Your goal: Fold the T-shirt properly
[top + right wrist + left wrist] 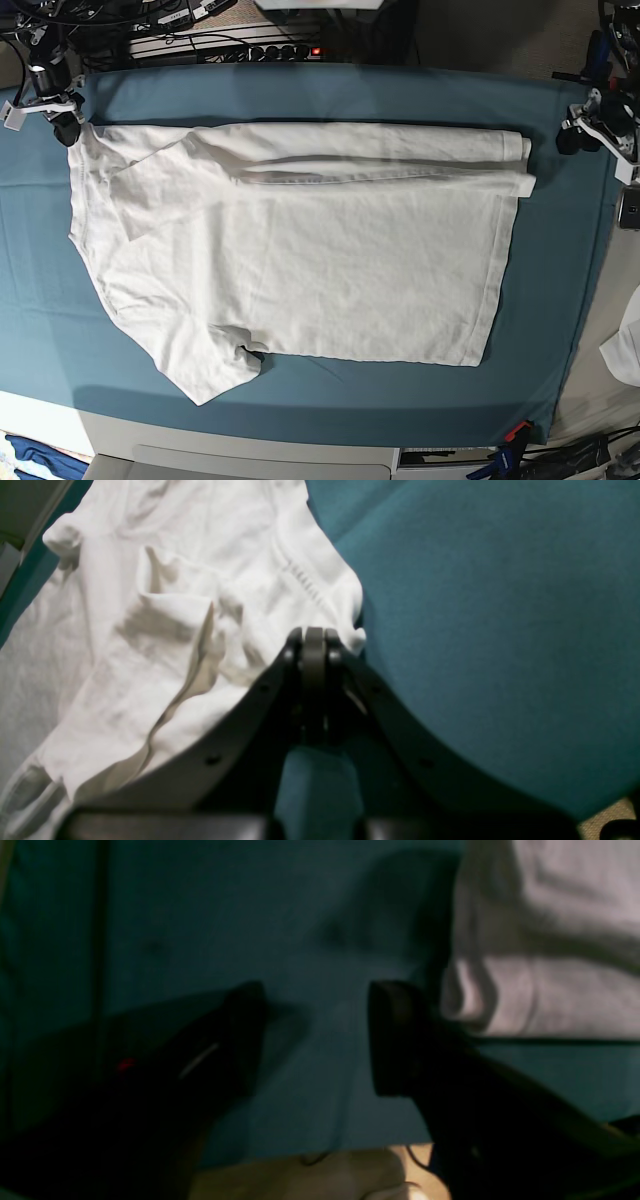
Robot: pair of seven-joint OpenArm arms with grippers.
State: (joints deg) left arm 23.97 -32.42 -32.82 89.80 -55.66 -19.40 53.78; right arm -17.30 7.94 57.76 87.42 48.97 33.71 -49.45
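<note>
1. In the left wrist view, the left gripper (317,1037) filled the lower half of the frame with its jaws spread apart and nothing between them but the teal tablecloth (200,930); the T-shirt (550,940) lay at the upper right of the frame, just beside the right-hand finger but apart from it, as far as the blur let me tell.

2. In the right wrist view, the right gripper (314,637) sat in the centre with its fingers pressed together; it stood at the crumpled edge of the T-shirt (175,630), which spread across the left half of the frame, and it seemed to be pinching that edge, though I could not be sure cloth was truly caught; bare tablecloth (475,630) filled the right half.

3. In the base view, the T-shirt (300,270) lay across the middle of the tablecloth (300,400), its top strip folded over along the upper edge, one sleeve sticking out at the lower left; the right gripper (62,118) was at the garment's upper-left corner, the left gripper (570,138) near the upper-right corner, just off the cloth.

4. I judged the lengthwise fold under way; the next move would call for the left gripper to close on its corner, so both ends could travel together and the fold stay even.
</note>
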